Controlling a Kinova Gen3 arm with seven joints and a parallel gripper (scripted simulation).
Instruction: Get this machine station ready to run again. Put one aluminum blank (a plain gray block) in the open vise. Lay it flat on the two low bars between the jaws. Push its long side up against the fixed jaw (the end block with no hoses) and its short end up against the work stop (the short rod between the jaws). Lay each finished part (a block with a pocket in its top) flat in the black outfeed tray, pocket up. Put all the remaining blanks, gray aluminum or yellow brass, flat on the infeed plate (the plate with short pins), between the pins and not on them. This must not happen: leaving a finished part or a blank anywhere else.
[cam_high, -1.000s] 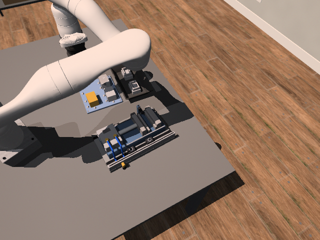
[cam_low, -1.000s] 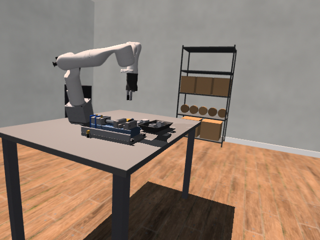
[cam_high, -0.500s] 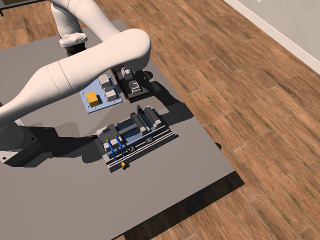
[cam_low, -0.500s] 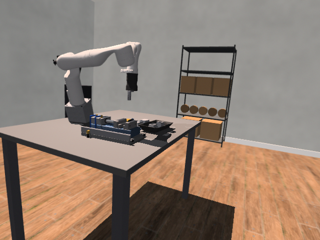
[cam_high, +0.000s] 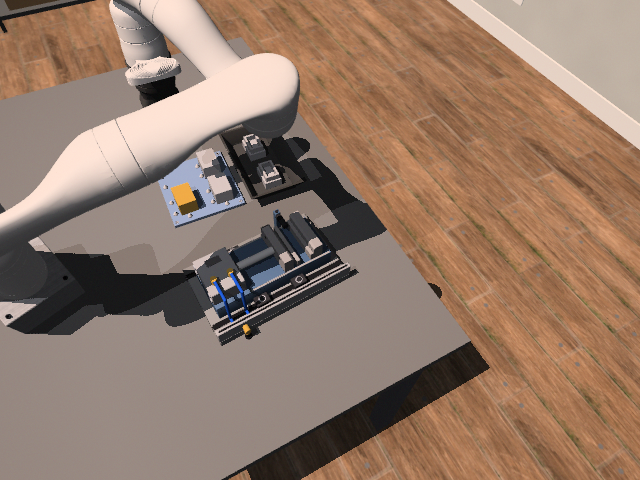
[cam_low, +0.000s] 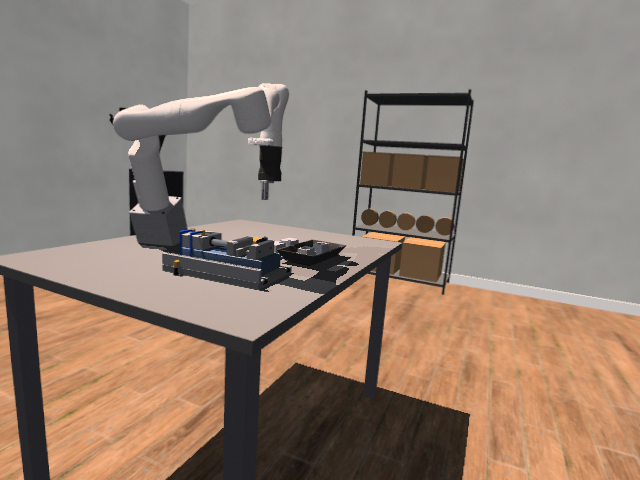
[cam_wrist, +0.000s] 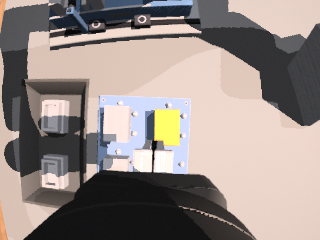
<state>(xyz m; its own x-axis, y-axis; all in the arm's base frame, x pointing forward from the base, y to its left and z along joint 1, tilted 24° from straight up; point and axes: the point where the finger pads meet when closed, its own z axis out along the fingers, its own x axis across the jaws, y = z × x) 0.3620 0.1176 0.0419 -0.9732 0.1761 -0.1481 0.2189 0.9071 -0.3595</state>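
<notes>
My gripper (cam_low: 264, 195) (cam_wrist: 154, 151) is shut on nothing and hangs high over the blue infeed plate (cam_high: 206, 209) (cam_wrist: 187, 155). The arm hides it in the top view. On the plate lie a yellow brass blank (cam_high: 184, 197) (cam_wrist: 167, 127) and two gray blanks (cam_high: 209, 161) (cam_high: 222, 188) (cam_wrist: 119, 122). The black outfeed tray (cam_high: 290, 174) (cam_low: 310, 254) (cam_wrist: 59, 87) beside the plate holds two pocketed finished parts (cam_high: 253, 146) (cam_high: 269, 174) (cam_wrist: 54, 114) (cam_wrist: 54, 170). The vise (cam_high: 273, 263) (cam_low: 227, 253) stands nearer the table's front. I cannot tell whether a block lies between its jaws.
The arm's base block (cam_high: 31, 299) stands at the table's left. The vise's blue hoses (cam_high: 230, 299) stick up at its near end. A black shelf rack (cam_low: 413, 186) with boxes stands on the floor beyond the table.
</notes>
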